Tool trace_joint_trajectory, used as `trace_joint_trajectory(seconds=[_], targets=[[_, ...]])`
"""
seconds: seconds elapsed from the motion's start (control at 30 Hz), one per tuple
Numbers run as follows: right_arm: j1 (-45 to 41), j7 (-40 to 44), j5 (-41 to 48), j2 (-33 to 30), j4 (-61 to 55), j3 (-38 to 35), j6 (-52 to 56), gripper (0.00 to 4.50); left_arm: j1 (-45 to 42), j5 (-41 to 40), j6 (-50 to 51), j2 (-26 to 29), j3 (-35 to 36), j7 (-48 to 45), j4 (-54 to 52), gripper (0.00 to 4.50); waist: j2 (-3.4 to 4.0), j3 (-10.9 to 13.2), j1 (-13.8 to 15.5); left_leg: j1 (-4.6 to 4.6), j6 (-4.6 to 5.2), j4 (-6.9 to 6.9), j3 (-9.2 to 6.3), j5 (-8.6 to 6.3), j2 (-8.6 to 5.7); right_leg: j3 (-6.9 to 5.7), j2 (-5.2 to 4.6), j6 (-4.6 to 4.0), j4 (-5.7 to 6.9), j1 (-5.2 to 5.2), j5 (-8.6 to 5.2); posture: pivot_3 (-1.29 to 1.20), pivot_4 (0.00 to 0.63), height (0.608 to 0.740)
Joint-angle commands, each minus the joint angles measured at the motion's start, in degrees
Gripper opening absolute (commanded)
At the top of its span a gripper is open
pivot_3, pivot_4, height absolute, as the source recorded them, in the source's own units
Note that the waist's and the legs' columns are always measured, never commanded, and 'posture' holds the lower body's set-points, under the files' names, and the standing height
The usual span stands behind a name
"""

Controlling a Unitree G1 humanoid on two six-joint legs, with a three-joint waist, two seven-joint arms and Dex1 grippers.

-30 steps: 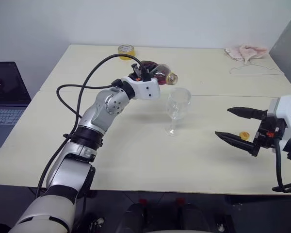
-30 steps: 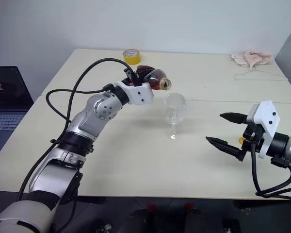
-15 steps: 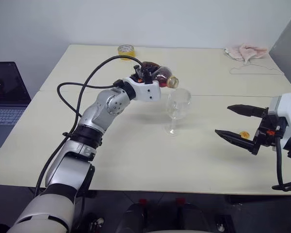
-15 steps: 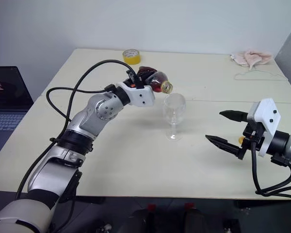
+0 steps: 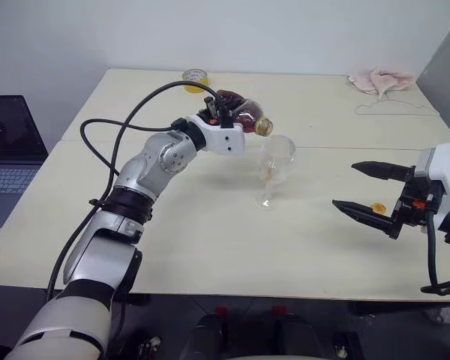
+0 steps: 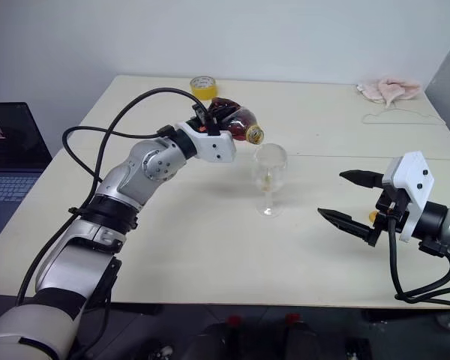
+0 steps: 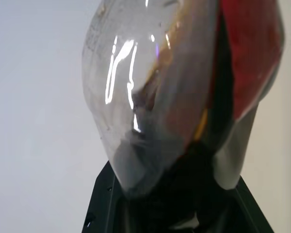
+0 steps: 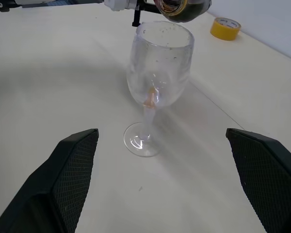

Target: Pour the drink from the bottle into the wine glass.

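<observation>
The left gripper (image 5: pixel 223 114) is clamped on the bottle (image 5: pixel 241 115), holding it tipped on its side above the tabletop (image 5: pixel 210 232), with the open mouth pointing right and slightly down, just over the left rim of the wine glass (image 5: pixel 274 171). The drink (image 6: pixel 226 116) sits dark in the bottle's body, and a thin amber trickle shows inside the glass bowl, with a little liquid gathering at its bottom. The wine glass stands upright on its foot near the middle of the tabletop, close to the seam between the two table halves.

The right gripper (image 5: pixel 373 193) hovers at the right side, well apart from the glass, its two black fingers spread wide with nothing between them. A small yellow cap (image 5: pixel 377 208) lies on the tabletop beside it. At the far edge sits a yellow tape roll (image 5: pixel 195 76); a crumpled pink cloth (image 5: pixel 381 79) lies at the far right. A laptop (image 5: pixel 7 150) stands off to the left.
</observation>
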Motion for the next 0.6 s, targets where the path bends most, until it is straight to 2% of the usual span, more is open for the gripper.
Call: trace_joint_trajectory(seconds=[0.03,0.6], targets=[[-0.7,-0.4,0.6,0.0,-1.3,-1.9,-0.8,4.50,-2.9,0.2,-2.0,0.6,0.2,2.0,-0.3,0.94,0.00,0.0,0.0,0.00,0.00,0.00,0.00,0.00,0.00,0.00,0.00,0.00,0.00,0.00,0.00,0.00,0.150,0.740],[-0.2,-0.7,0.6,0.1,-1.6,-2.1,-0.8,4.50,-5.3,1.9,-4.7,1.0,-0.8,3.4,2.4,0.94,0.00,0.0,-0.1,-0.01,0.00,0.00,0.00,0.00,0.00,0.00,0.00,0.00,0.02,-0.01,0.00,0.00,0.150,0.740]])
